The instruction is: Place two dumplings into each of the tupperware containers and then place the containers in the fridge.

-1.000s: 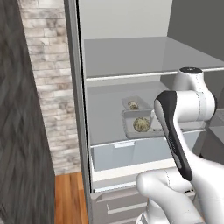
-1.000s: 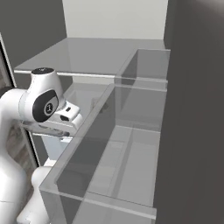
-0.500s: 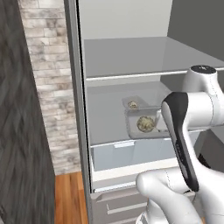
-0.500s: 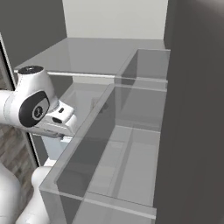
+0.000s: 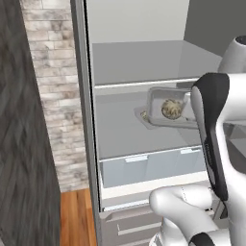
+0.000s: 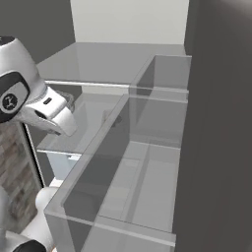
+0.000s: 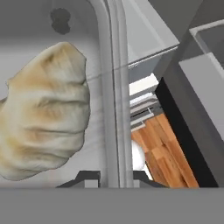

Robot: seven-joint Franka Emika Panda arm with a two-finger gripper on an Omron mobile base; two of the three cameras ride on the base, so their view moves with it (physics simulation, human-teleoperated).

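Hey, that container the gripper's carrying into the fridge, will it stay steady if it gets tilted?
Probably not: the container is shallow, so its dumpling could slide out. Gripped by one rim, it may sag. It looks thin and light, likely easy to nudge along the shelf.

Gripper [image 7: 112,177] shut, arm fwd.

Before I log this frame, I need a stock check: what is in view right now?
fridge: one, dark grey, open, straight ahead
shelves: pale grey, inside the fridge
drawers: at least two, translucent, bottom of the fridge
container: one clearly seen, grey translucent, above the lower shelf
dumpling: one clearly seen, beige, in the container
brick wall: pale, left of the fridge
wood floor: brown, lower left
arm: white and dark, in front of the fridge
end effector: shut on the container's rim
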